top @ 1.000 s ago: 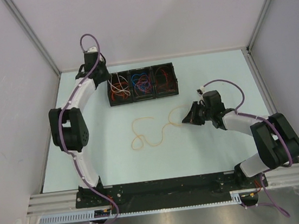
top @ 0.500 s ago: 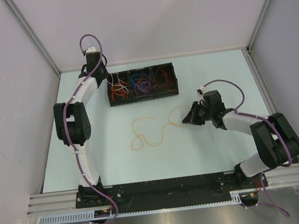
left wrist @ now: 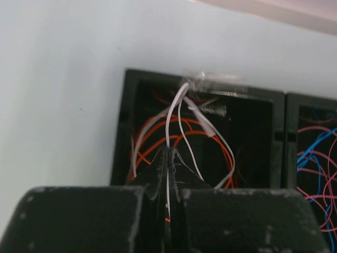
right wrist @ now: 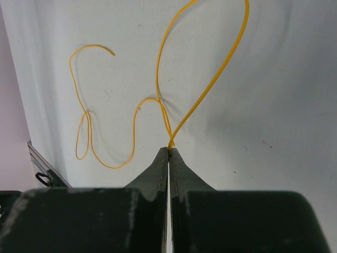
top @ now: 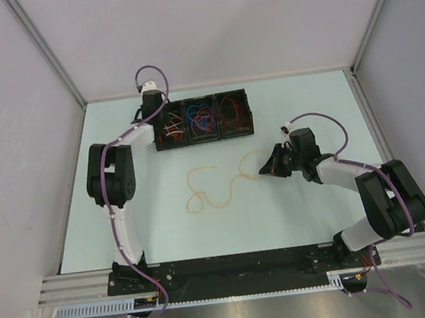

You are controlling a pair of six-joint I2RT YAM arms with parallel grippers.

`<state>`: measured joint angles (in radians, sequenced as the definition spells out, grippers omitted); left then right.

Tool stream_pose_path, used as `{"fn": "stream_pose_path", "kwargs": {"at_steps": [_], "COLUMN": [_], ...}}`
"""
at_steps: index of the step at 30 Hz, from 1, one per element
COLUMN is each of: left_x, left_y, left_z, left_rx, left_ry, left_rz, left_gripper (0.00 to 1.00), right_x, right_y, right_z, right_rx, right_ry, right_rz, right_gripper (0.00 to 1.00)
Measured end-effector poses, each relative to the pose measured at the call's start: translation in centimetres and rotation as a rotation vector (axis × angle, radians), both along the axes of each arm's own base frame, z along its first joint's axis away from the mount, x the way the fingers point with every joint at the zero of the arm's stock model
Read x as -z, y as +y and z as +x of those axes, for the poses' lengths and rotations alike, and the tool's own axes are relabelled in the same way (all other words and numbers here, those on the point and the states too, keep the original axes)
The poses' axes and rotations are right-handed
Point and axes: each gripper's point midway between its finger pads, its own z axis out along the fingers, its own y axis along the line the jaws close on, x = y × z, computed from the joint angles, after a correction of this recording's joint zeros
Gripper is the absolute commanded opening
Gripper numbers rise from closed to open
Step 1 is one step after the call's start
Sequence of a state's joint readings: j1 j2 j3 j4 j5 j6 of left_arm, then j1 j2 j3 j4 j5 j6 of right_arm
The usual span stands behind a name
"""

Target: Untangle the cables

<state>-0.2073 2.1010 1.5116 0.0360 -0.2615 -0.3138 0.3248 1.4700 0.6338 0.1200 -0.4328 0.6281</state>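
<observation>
Pinching a white cable (left wrist: 169, 113) between shut fingertips, the left gripper (left wrist: 168, 155) sits over the end compartment of the black tray (left wrist: 122, 132). Orange cables (left wrist: 158, 126) curl just beyond the tips. The right gripper (right wrist: 168, 153) is clamped on a yellow cable (right wrist: 221, 68) that loops away ahead of its fingers across the table (right wrist: 274, 105). Only the wrist views show either pinch. The white cable's far end is blurred.

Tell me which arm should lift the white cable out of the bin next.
Left: the left hand is shut on the white cable at the leftmost bin. The right hand is far off, shut on the yellow cable.
</observation>
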Motion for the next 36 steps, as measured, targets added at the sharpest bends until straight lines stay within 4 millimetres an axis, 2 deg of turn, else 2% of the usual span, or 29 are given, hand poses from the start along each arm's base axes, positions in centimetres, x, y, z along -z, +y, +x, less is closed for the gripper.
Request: {"fn": "stream_pose_path", "kwargs": {"at_steps": [3,6,11,12,13,16,19,28,31,36], "left_x": [1.0,0.5,-0.2,-0.2,-0.2,-0.5,-1.3,-6.9,-9.6,-14.4], "left_y": [-1.0,-1.7,-1.6,-1.5,-1.4,-1.3,-1.2,-1.1,-1.2,-1.0], "left_z": [-0.7,-0.4,0.2,0.2,0.2,0.2,0.1,-0.9,-1.5,-3.1], "left_rx": [0.02,0.028,0.018,0.018,0.017,0.022,0.025,0.045,0.056,0.071], "left_ry": [0.014,-0.013,-0.048,-0.049,-0.049,-0.052,-0.061,-0.12,-0.157,-0.212], "left_rz": [0.004,0.0,-0.001,0.002,0.006,0.02,0.026,0.029,0.019,0.002], "left_gripper": [0.0,0.0,0.01,0.03,0.13,0.29,0.35,0.69,0.76,0.78], "right_x": [-0.1,0.0,0.1,0.1,0.1,0.1,0.1,0.1,0.1,0.1], "right_y": [0.1,0.1,0.0,0.0,0.0,0.1,0.1,0.0,0.0,0.0], "right_z": [0.1,0.1,0.1,0.1,0.1,0.1,0.1,0.1,0.1,0.1], "right_rx": [-0.002,-0.002,0.0,-0.001,-0.001,-0.004,-0.005,-0.004,-0.004,-0.004], "right_ry": [-0.004,-0.003,-0.002,-0.002,-0.002,0.0,0.001,0.001,0.001,0.002], "right_rz": [0.003,0.003,0.003,0.003,0.003,0.006,0.009,0.009,0.009,0.009], "right_gripper": [0.0,0.0,0.0,0.0,0.0,0.0,0.0,0.0,0.0,0.0]}}
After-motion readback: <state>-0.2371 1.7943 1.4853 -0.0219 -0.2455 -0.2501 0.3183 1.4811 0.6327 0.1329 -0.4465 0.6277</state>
